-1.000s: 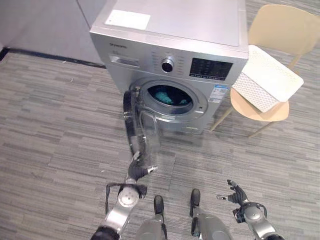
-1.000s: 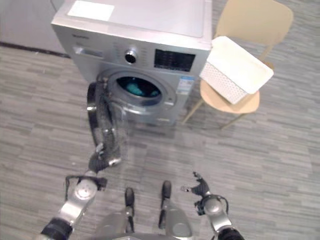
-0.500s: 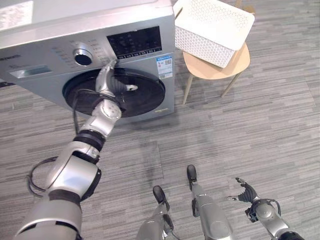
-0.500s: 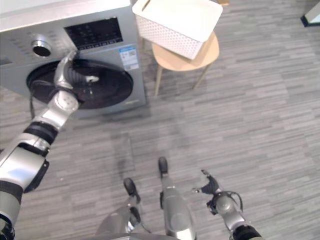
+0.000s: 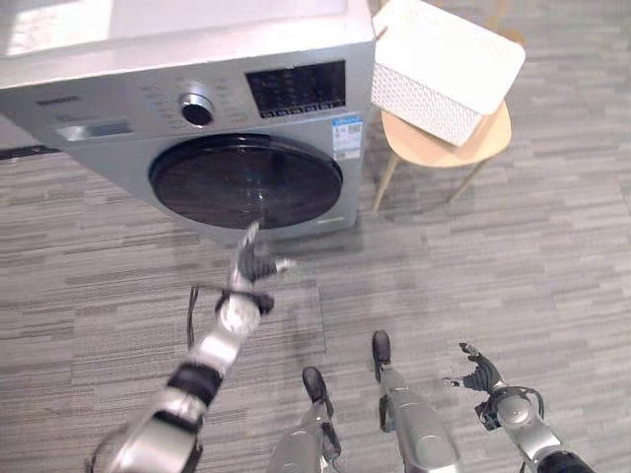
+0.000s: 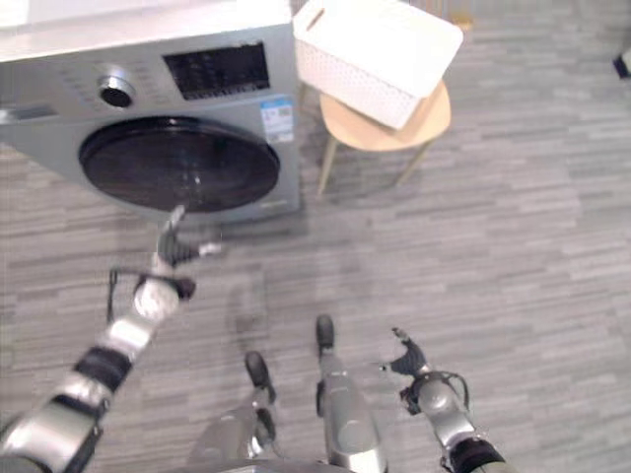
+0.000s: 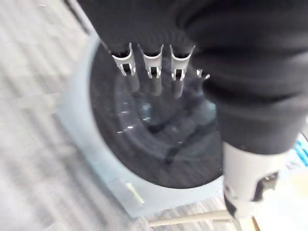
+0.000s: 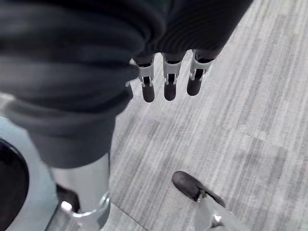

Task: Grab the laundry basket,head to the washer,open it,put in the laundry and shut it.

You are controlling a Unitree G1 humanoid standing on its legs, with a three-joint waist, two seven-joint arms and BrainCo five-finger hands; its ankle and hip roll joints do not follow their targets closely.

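One dark washer door (image 5: 246, 182), seemingly shut.

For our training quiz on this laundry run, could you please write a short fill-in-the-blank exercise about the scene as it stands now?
1. The round door of the washer is ____.
2. The white laundry basket rests on a wooden ____.
3. The left robot hand hangs in front of the door with its fingers ____.
4. The right robot hand is low, over the ____.

Missing words: shut; chair; open; floor
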